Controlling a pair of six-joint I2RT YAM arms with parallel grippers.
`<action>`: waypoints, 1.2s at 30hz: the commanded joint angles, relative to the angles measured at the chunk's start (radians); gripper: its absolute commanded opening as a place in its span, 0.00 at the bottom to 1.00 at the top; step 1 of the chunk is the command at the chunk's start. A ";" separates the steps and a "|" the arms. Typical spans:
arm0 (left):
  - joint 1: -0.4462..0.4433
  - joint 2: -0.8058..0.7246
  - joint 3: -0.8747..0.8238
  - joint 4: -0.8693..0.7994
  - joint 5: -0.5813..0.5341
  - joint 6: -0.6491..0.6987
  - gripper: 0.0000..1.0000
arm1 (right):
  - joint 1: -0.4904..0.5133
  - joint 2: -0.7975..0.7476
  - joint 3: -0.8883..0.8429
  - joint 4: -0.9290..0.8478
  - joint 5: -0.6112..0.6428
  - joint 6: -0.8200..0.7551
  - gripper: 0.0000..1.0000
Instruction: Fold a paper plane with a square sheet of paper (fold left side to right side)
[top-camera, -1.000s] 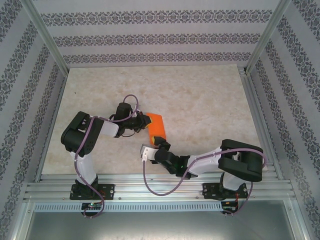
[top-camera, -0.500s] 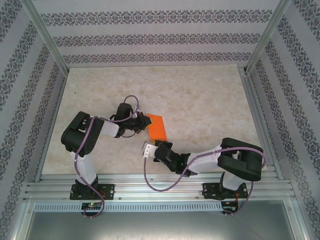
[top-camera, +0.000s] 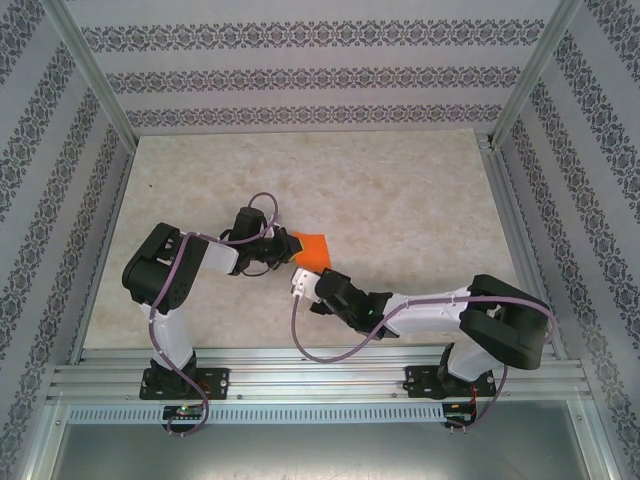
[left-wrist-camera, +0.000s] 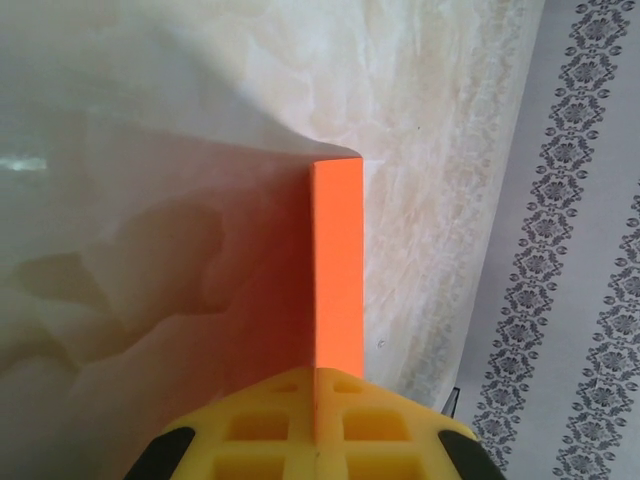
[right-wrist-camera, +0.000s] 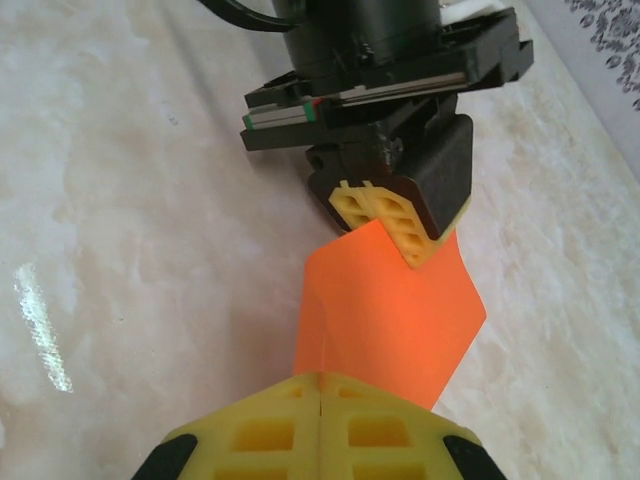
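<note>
The left gripper (right-wrist-camera: 392, 225) is pressed together on the far end of the square sheet of paper (right-wrist-camera: 385, 310). The right gripper (right-wrist-camera: 320, 390) is clamped the same way on its near end. The orange sheet is stretched between the two and looks to be lifted off the tabletop (top-camera: 420, 200), just left of its middle. In the left wrist view the sheet stands almost on edge.

To bring the left side over to the right cleanly, I would treat one pinch as the anchor and swing the other across with only light tension. This thin paper would likely tear or slip if the arms pull apart. The edges should be lined up first. The sheet should then be lowered flat before either grip lets go, and the crease pressed down last.
</note>
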 joint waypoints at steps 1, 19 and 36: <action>-0.014 0.001 0.023 -0.076 -0.010 0.086 0.12 | -0.018 -0.019 0.014 -0.064 -0.076 0.090 0.00; 0.059 -0.201 0.167 -0.646 -0.139 0.466 0.51 | -0.030 0.004 -0.008 -0.058 -0.129 0.162 0.00; -0.063 0.083 0.350 -0.677 -0.135 0.520 0.32 | -0.106 0.004 -0.003 -0.092 -0.293 0.310 0.00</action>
